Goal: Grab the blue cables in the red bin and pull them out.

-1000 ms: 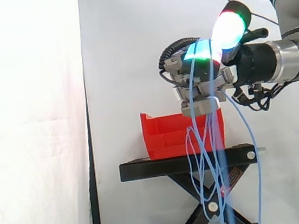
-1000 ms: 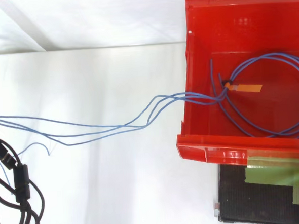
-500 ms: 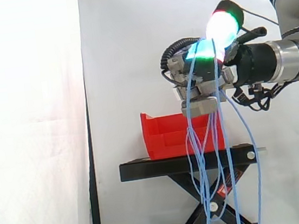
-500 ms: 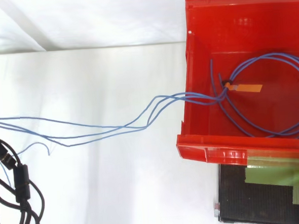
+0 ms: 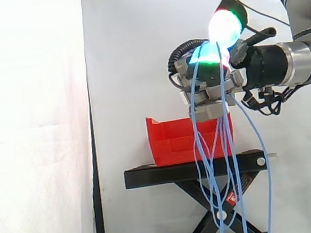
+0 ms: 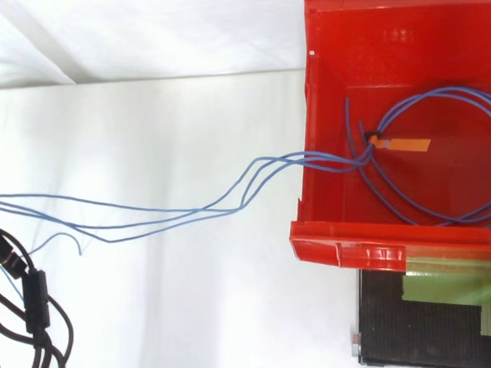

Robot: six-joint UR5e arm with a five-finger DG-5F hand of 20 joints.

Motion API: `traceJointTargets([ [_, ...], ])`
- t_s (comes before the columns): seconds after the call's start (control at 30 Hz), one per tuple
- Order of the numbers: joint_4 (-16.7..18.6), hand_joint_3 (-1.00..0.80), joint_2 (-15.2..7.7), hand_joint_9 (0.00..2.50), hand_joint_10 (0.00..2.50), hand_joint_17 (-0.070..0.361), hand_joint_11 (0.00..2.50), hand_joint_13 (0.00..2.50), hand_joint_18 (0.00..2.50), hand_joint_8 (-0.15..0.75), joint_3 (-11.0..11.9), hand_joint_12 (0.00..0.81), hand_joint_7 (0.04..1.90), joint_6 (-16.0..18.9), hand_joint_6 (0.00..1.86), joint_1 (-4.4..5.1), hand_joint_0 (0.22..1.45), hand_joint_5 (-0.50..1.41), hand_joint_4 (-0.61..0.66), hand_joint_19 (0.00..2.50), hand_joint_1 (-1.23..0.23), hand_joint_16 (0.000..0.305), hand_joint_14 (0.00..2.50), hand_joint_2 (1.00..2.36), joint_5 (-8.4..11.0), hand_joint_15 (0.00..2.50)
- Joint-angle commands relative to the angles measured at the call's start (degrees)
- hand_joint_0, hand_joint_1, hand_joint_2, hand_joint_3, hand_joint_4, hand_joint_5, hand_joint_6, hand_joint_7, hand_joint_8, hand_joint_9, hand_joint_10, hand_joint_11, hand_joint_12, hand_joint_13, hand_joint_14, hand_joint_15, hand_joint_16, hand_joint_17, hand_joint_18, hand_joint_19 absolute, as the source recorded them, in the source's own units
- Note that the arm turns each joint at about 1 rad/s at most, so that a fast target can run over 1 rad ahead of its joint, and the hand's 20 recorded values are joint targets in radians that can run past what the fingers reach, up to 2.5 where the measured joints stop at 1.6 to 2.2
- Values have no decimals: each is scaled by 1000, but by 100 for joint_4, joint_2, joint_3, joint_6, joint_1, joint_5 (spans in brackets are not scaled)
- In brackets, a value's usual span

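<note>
My hand (image 5: 211, 84) hovers above the right end of the red bin (image 5: 170, 140), with its fingers curled on a bundle of blue cables (image 5: 231, 158). The strands drape over the hand and hang down past the stand in long loops. One glowing fingertip (image 5: 224, 25) sticks up above the rest. From above, blue cables (image 6: 222, 207) run from the left edge across to the red bin (image 6: 341, 245) and over its left wall. Inside the bin lies a coil joined at an orange tag (image 6: 401, 145).
The bin sits on a black scissor stand (image 5: 190, 170) before a white curtain. In the top view the stand's black top (image 6: 422, 340) shows below the bin, with green tape (image 6: 460, 292) on it. The arm comes in from the right at hand height.
The raised glowing fingertip has shifted up and to the left. The hanging strands have swung under the hand. The coil in the bin has not moved.
</note>
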Motion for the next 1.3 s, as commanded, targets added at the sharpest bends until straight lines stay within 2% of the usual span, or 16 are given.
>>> traceJointTargets([
  [0.0, -7, -1000, -1, 1268, 35, 105, 1453, 1238, 943, 338, 0, 348, 565, 0, 353, 2, 782, 833, 316, 1213, -783, 46, 1376, 1000, 0, 999],
  [0.3, 2, -1000, -1, 1316, 37, 105, 1407, 1244, 945, 344, 0, 340, 607, -9, 299, 2, 772, 875, 323, 1211, -749, 47, 1359, 1000, 0, 1004],
  [0.57, 2, -1000, -1, 1422, 36, 106, 1377, 1266, 962, 358, 0, 340, 486, -9, 619, 2, 772, 890, 322, 1203, -805, 47, 1296, 1000, 0, 1063],
  [0.93, 2, -1000, -1, 1374, 35, 98, 1393, 1267, 945, 332, 0, 329, 471, -9, 670, 2, 876, 859, 294, 1223, -920, 43, 1234, 1000, -9, 1104],
  [1.27, 10, -1000, -1, 1292, 36, 99, 1375, 1234, 923, 332, 0, 322, 347, 35, 810, 2, 913, 717, 306, 1214, -984, 44, 1282, 1000, 0, 1062],
])
